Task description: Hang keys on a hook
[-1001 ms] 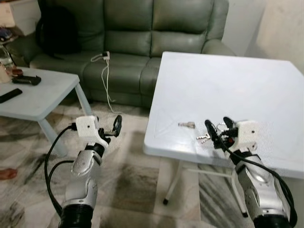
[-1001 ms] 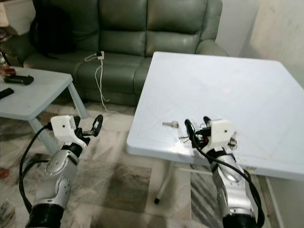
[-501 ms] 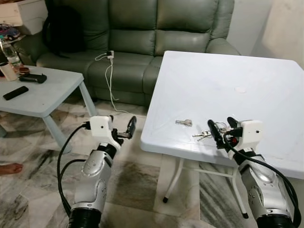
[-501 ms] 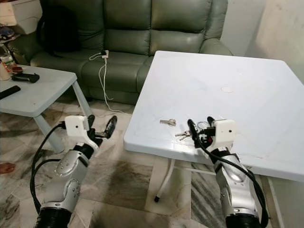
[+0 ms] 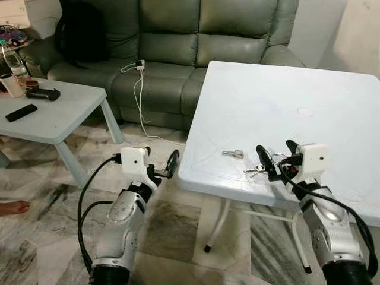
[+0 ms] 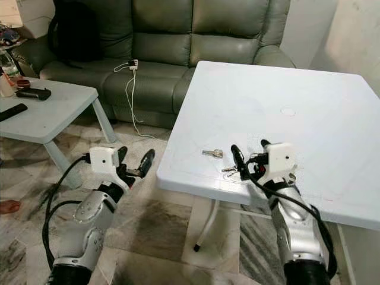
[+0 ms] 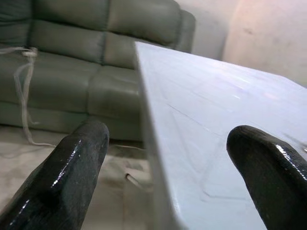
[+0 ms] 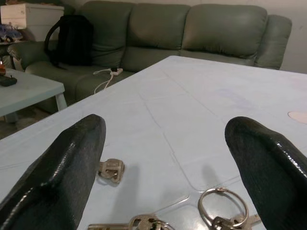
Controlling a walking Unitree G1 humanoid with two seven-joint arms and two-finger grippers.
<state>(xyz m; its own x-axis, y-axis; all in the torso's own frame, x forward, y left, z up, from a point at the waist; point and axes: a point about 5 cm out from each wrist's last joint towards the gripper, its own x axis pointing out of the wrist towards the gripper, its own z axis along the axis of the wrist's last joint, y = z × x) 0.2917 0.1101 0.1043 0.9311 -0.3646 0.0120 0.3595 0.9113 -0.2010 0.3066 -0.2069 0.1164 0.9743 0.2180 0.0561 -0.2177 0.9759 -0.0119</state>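
Observation:
A bunch of keys (image 5: 255,171) with a metal ring (image 8: 218,211) lies near the front edge of the white table (image 5: 309,89). A separate single key (image 5: 233,154) lies a little to its left. My right gripper (image 5: 276,154) hovers open just above the table, with the ring and the bunch below its black fingers. My left gripper (image 5: 160,159) is open and holds nothing. It hangs beside the table's left front corner (image 7: 158,158), off the tabletop.
A green sofa (image 5: 178,35) with a white charger cable (image 5: 138,77) stands behind the table, a black backpack (image 5: 80,32) at its left end. A low table (image 5: 53,116) at the left carries a remote and a bottle. A person's foot (image 5: 13,207) rests on the marble floor.
The camera has barely shifted and the table looks no closer. My left gripper has come nearer the table's front left corner. My right gripper stays open over the keys, which have not moved.

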